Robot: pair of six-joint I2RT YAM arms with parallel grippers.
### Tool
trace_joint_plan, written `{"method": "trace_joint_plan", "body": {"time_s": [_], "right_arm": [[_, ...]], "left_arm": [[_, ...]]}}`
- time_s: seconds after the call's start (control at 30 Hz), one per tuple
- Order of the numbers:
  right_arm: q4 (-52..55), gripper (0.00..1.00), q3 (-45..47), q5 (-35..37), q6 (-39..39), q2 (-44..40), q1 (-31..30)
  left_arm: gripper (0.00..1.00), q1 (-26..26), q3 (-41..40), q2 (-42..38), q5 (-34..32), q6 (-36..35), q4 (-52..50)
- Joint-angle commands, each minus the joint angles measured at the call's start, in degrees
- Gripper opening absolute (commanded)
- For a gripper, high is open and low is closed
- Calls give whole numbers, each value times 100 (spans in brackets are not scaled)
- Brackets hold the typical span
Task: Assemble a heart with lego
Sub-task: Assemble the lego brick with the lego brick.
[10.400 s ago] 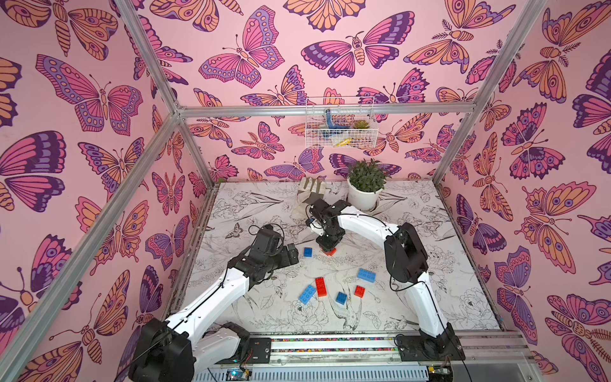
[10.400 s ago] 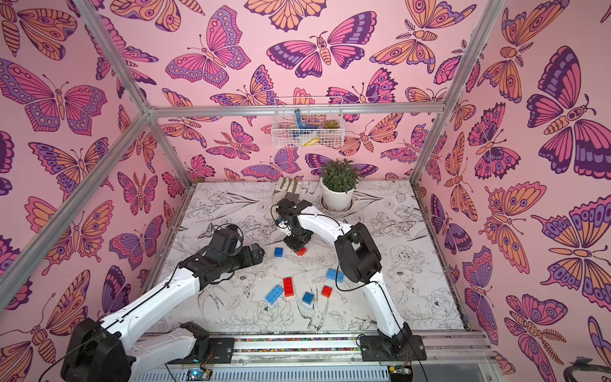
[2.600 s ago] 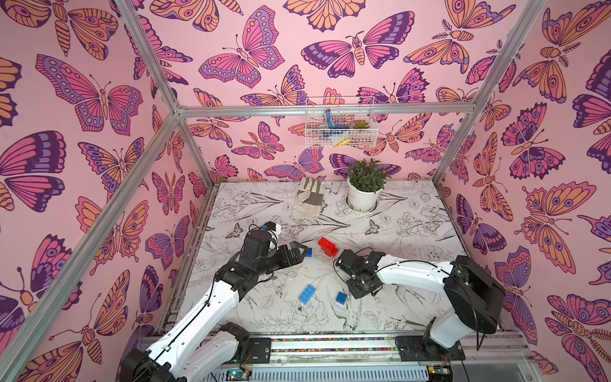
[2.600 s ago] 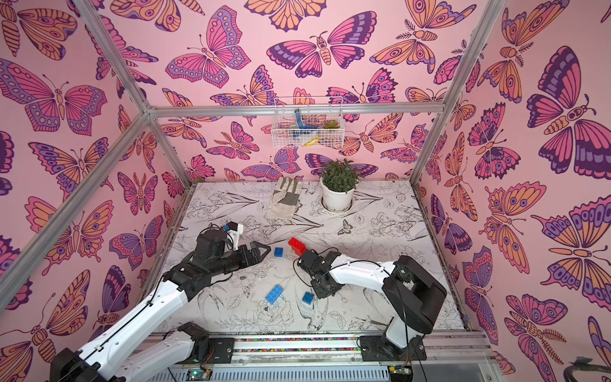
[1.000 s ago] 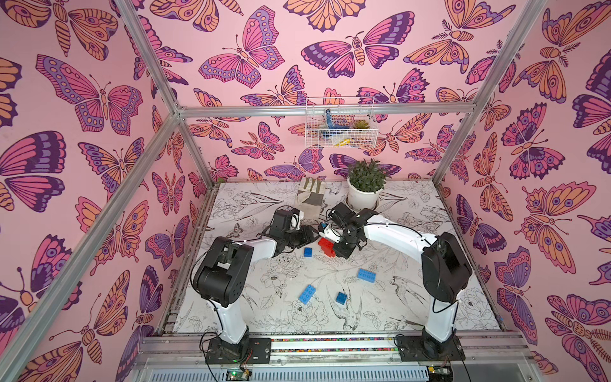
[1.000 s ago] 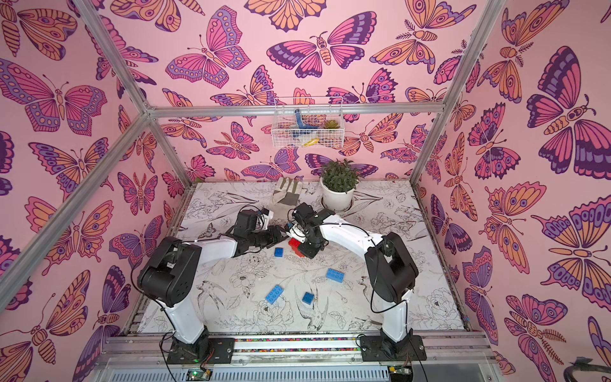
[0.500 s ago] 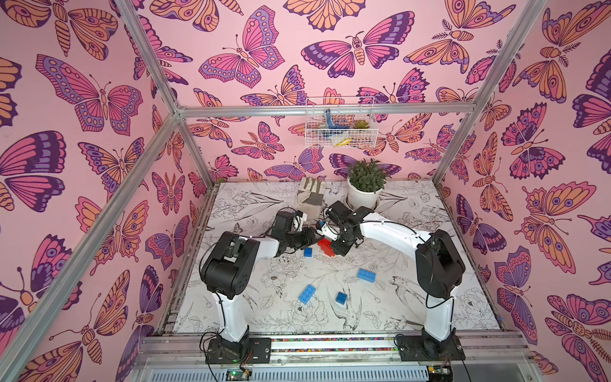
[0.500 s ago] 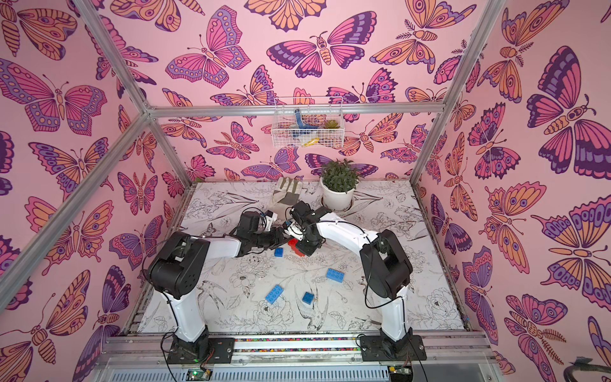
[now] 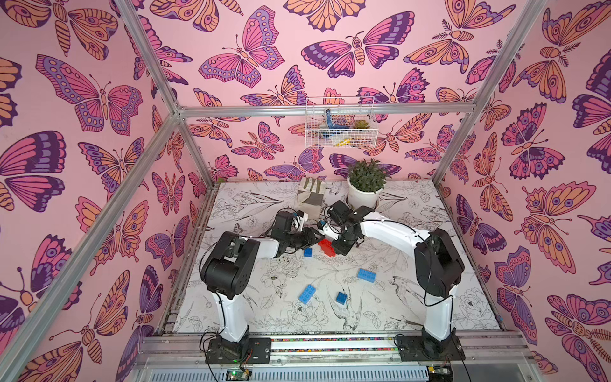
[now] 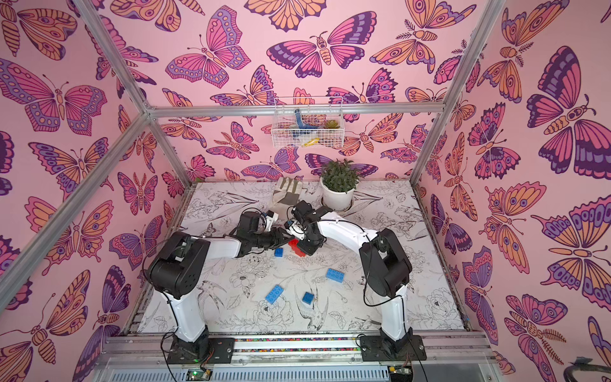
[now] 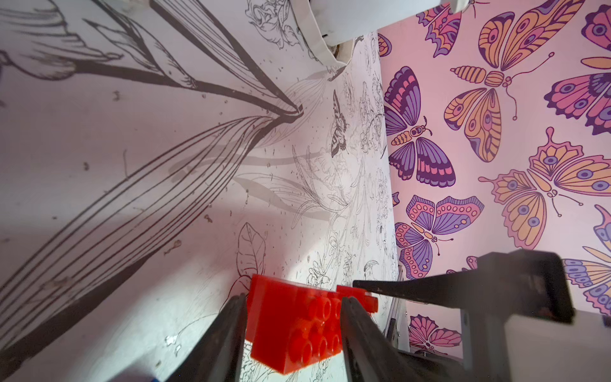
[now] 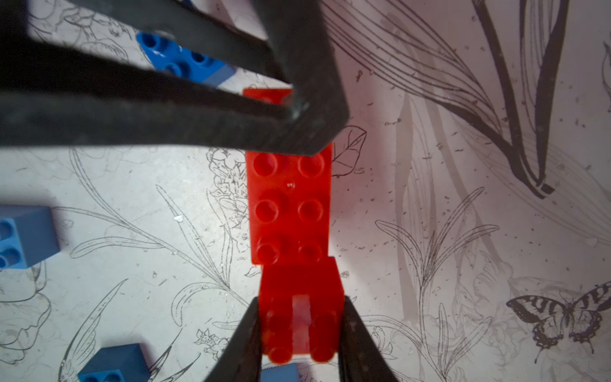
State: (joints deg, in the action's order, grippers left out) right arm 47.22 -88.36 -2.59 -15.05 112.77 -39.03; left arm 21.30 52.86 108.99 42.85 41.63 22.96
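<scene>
In both top views the two arms meet at the red lego [image 9: 325, 246] [image 10: 295, 247] mid-table. A long red brick [image 12: 289, 205] lies studs up. My right gripper [image 12: 300, 299] [image 9: 338, 248] is shut on a small red brick [image 12: 301, 314] at its near end. My left gripper [image 11: 292, 299] [image 9: 316, 238] straddles the long brick's [image 11: 294, 325] other end. One finger touches it and a thin gap shows at the other. A small blue brick [image 9: 308, 252] sits beside the left fingers. No heart is in view.
Loose blue bricks lie nearer the front [image 9: 366, 275] [image 9: 306, 293] [image 9: 342, 297]. A potted plant [image 9: 363, 185] and a glove [image 9: 310, 196] stand behind the arms. A wire basket [image 9: 339, 130] hangs on the back wall.
The left gripper has edged onto the long red brick and its jaws have narrowed round it. The right gripper keeps its hold on the small red brick in place.
</scene>
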Motion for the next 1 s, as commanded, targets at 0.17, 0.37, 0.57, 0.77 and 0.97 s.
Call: {"method": "trace_joint_plan", "body": {"time_s": [0.17, 0.37, 0.57, 0.77, 0.97], "right_arm": [[147, 0, -167, -200, -20, 193, 35], [173, 0, -181, -167, 28, 241, 25], [247, 0, -255, -68, 55, 406, 22], [261, 0, -287, 12, 85, 600, 24], [290, 0, -280, 257, 168, 757, 18]], "left_arm": [[49, 6, -109, 212, 189, -1, 129], [46, 71, -122, 222, 188, 4, 123], [43, 144, -127, 193, 171, 27, 125], [42, 206, -177, 185, 181, 84, 192], [41, 252, -239, 136, 215, 168, 312]]}}
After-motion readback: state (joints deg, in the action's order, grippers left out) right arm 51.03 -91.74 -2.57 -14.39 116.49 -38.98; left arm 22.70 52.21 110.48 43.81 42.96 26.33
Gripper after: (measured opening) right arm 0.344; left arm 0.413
